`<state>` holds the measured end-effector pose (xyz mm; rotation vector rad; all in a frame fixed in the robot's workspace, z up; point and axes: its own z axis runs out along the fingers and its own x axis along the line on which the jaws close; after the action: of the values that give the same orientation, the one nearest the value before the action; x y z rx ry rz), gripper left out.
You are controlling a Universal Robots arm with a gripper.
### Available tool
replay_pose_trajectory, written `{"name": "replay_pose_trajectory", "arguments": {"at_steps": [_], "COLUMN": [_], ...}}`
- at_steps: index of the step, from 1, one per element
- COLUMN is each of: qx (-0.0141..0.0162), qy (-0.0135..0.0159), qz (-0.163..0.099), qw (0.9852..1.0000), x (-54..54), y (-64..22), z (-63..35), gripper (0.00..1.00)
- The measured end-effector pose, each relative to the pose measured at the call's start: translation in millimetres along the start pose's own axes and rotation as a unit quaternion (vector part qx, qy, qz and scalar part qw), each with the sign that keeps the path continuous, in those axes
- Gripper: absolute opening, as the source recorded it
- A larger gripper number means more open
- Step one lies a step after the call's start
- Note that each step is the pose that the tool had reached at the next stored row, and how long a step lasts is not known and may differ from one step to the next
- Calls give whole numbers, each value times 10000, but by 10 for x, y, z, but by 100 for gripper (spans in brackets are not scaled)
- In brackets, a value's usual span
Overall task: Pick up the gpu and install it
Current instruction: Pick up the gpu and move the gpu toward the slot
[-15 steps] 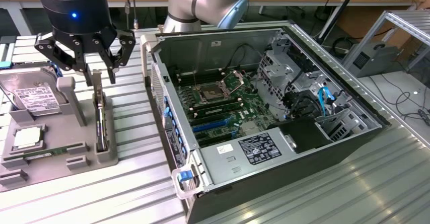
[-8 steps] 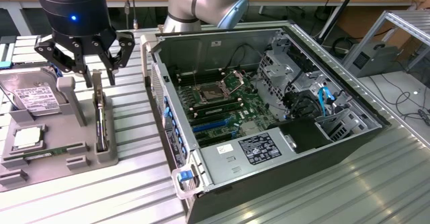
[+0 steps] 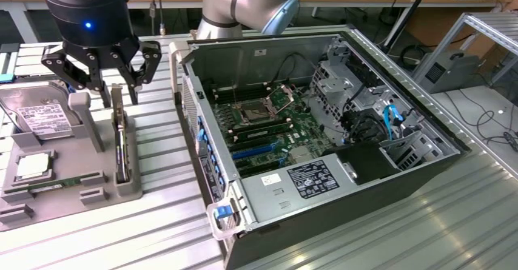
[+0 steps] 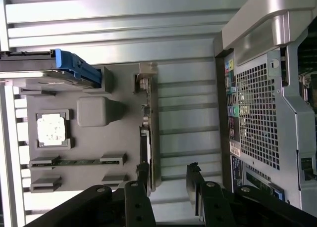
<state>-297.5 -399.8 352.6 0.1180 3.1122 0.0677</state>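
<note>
An open computer case sits beside a gray tray holding a hard drive.

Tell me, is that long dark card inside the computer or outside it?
Outside. The gpu stands on edge in the grey holder beside the open computer case; the open gripper hangs over one end.

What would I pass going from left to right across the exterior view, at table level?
hard drive → graphics card standing on edge → computer's rear panel → processor socket → blue cables
</note>
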Motion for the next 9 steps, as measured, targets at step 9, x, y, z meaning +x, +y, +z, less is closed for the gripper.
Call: {"name": "replay_pose_trajectory", "arguments": {"at_steps": [9], "qx": [0], "qy": [0], "qz": [0], "qw": [10000], "x": [9], "y": [-2], "z": [29], "gripper": [44]}}
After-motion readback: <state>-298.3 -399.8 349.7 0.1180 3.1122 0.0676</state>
